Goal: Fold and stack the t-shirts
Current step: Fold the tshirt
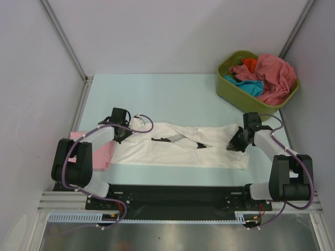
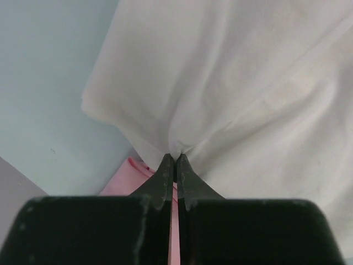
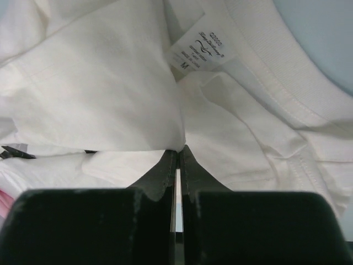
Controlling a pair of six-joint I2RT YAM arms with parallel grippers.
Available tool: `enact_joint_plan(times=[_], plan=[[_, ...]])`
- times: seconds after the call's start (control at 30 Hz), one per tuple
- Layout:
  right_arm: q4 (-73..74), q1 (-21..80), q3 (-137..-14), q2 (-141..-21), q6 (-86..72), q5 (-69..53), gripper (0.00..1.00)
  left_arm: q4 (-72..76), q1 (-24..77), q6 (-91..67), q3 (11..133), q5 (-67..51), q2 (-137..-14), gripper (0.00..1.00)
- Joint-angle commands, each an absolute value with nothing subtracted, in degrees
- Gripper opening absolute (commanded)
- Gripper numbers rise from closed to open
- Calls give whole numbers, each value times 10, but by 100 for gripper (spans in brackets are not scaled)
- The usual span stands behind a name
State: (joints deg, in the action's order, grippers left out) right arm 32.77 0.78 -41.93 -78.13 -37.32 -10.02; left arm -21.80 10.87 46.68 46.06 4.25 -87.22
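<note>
Where white t-shirt (image 1: 157,152) bunches, left pincer (image 2: 175,160), right pincer (image 3: 180,151) clamp it

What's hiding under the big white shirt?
A pink tee pokes out from under the left end of the white tee. How far it runs underneath, and anything else there, is covered by the cloth.

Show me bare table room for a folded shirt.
Bare: the far pale blue table, between the spread white t-shirt and back wall, left of the olive-green plastic tub. Crowded: the near strip, with that shirt, a light pink t-shirt, left gripper and right gripper.
</note>
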Motion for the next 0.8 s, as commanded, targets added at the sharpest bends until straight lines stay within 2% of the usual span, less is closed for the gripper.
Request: enact_joint_plan(times=[0.0, 0.33, 0.7, 0.77], plan=[[367, 4, -468, -758, -336, -78, 0, -214, 84, 481, 475, 31, -839, 0], [417, -34, -481, -751, -292, -76, 0, -254, 38, 516, 510, 5, -835, 0], [381, -37, -427, -769, -299, -91, 0, -271, 37, 519, 486, -18, -844, 0], [378, -37, -426, -775, -300, -87, 4, -288, 37, 521, 490, -27, -847, 5]])
